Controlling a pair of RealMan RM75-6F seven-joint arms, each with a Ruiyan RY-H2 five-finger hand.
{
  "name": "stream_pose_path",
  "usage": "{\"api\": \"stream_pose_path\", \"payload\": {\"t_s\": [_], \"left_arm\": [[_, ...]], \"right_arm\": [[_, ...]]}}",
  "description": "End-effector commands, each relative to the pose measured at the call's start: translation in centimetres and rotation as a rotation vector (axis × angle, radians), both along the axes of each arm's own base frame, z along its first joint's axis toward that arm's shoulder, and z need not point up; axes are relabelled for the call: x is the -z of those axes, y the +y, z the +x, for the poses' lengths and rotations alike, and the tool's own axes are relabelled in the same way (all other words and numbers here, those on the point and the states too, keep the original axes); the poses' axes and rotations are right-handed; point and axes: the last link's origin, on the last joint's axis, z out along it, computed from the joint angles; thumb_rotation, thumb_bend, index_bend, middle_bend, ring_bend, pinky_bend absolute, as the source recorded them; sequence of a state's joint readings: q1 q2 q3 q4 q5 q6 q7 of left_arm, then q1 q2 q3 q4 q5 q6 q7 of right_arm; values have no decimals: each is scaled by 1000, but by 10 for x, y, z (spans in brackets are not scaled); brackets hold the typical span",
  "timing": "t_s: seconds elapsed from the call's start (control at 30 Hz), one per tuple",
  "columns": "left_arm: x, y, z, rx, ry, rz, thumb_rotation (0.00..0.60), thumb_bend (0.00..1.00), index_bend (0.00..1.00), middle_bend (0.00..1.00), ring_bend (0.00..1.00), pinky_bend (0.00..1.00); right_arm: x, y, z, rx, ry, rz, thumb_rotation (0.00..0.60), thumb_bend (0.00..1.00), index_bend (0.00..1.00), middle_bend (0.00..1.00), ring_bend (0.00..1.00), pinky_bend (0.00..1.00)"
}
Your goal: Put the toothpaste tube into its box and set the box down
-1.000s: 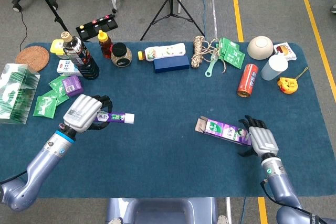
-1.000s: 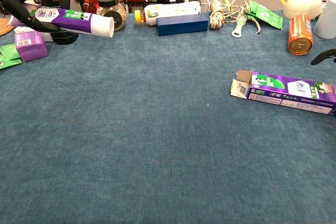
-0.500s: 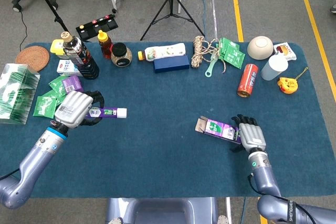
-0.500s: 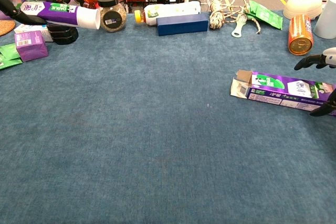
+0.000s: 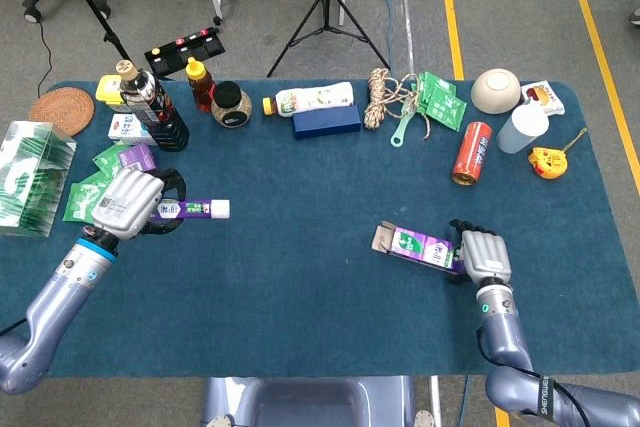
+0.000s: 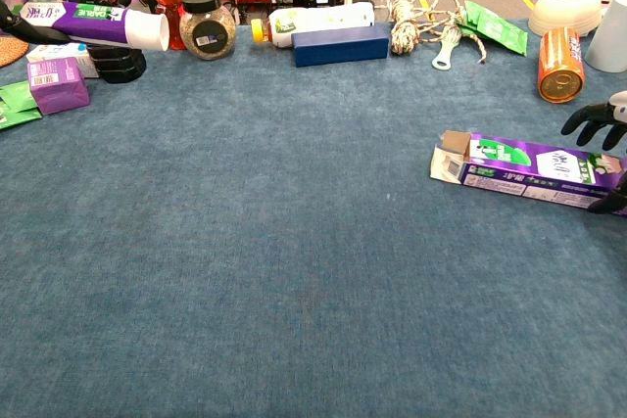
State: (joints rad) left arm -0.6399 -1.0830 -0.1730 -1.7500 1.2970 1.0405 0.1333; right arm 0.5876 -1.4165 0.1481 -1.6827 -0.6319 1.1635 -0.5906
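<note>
My left hand (image 5: 128, 205) grips the purple and white toothpaste tube (image 5: 190, 210) by its tail, above the table's left side, with the white cap pointing right. The chest view has the tube (image 6: 98, 24) at the top left, level, and only a sliver of that hand (image 6: 12, 19). The purple toothpaste box (image 5: 420, 247) lies flat at the right, its open flap facing left. My right hand (image 5: 485, 255) is open around the box's right end. In the chest view its fingers (image 6: 593, 124) reach out, still spread, by the far edge of the box (image 6: 529, 171), and the thumb is at the near edge.
Along the far edge stand a dark bottle (image 5: 150, 107), a jar (image 5: 230, 104), a white bottle (image 5: 312, 99), a blue box (image 5: 326, 121), a rope coil (image 5: 380, 97), an orange can (image 5: 472, 153), a bowl (image 5: 496, 90) and a cup (image 5: 522, 129). Green and purple packets (image 5: 110, 172) lie far left.
My left hand has carried the tube further left and a little up. The right hand has moved onto the box's right end and its fingers are still nearly open around it.
</note>
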Motion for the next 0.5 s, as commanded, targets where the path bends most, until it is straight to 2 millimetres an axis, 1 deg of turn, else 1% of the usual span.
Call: {"api": "stream_pose_path", "payload": {"t_s": [0.03,0.1,0.13,0.23,0.33,0.5], "left_arm": [[0,0,0,1,2,0,600,332,562,425,492,712],[0,0,0,1,3,3,600,332,561,425,492,712],[0,0,0,1,3,3,600,332,561,425,492,712],[-1,0,-1,-2,4,6,600,331,561,425,492,712],[0,0,-3,-9,7,2,600,330,562,425,492,712],[1,1,-4,-14,6,-5,600,328,562,424,492,712]], "right_arm": [[5,-1,-1,-14,-7,-6,600,9,218,279,308,336],[6,-3,0,-25,-10,-17,600,48,259,325,355,405],[6,-3,-1,-29,-9,-20,600,83,286,352,380,439],[7,-5,-1,-56,-14,-43,600,167,364,417,435,511],[8,-4,-3,-82,-22,-51,600,224,420,466,476,554],[7,-4,-4,-116,-50,-42,600,297,451,495,504,577]]}}
